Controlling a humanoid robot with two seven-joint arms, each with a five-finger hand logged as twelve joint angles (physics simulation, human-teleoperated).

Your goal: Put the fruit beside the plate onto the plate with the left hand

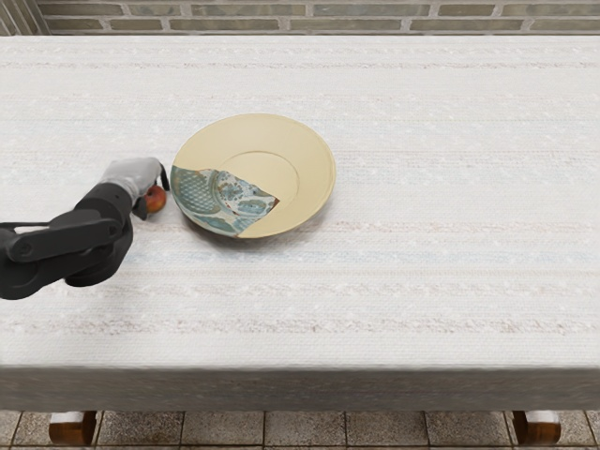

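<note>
At the left middle of the frame, the robot's left hand [133, 176] covers a small round red fruit [157, 199], which peeks out at the hand's lower right. Whether the hand has closed on the fruit cannot be made out. The cream plate [309, 141] lies just right of the fruit, its left rim nearly touching it, so the carry likely runs a short way rightward.
</note>
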